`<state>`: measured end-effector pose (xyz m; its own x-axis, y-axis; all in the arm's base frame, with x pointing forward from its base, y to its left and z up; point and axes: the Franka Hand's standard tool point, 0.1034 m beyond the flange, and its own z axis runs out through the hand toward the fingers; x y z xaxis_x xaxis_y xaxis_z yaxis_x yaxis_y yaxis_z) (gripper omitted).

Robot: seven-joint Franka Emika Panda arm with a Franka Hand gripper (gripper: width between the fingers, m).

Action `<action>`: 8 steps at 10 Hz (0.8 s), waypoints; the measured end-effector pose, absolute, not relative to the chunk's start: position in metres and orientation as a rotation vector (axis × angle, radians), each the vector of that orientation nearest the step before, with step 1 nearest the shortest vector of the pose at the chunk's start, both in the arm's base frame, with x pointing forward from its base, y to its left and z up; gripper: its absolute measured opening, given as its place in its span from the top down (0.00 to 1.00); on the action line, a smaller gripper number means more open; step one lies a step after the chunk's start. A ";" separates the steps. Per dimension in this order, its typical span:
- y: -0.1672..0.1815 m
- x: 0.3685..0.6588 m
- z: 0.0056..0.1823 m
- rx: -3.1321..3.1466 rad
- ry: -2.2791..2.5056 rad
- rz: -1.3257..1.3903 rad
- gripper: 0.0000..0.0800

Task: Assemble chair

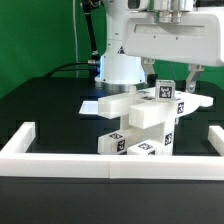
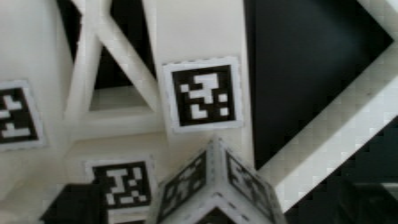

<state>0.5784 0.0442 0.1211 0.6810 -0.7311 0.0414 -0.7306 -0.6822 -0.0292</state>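
Observation:
The white chair (image 1: 140,118) stands partly joined in the middle of the black table, its slabs and bars stacked and carrying black-and-white tags. My gripper (image 1: 177,80) hangs just above its top right part, a small tagged white piece (image 1: 165,91). The two dark fingers stand wide apart, so the gripper is open. In the wrist view the tagged piece (image 2: 222,190) shows edge-on between the jaws (image 2: 217,208). Beyond it lie white bars and a tagged slab (image 2: 199,95). The fingers do not touch the piece.
A long white border wall (image 1: 110,162) runs along the front, with arms on the exterior view's left (image 1: 20,140) and right (image 1: 214,140). The marker board (image 1: 92,103) lies behind the chair, near the robot's base (image 1: 120,68). A green backdrop stands at the back left.

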 end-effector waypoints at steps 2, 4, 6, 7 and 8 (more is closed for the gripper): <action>0.043 0.580 0.122 -2.978 0.991 -0.089 0.19; 0.042 0.580 0.122 -3.054 0.750 -0.091 0.19; 0.041 0.580 0.122 -3.092 0.604 -0.091 0.19; 0.041 0.580 0.122 -3.105 0.548 -0.090 0.19; 0.040 0.580 0.122 -3.132 0.418 -0.090 0.36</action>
<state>0.5798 0.0396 0.1217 0.9634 -0.2616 0.0587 -0.2627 -0.9648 0.0117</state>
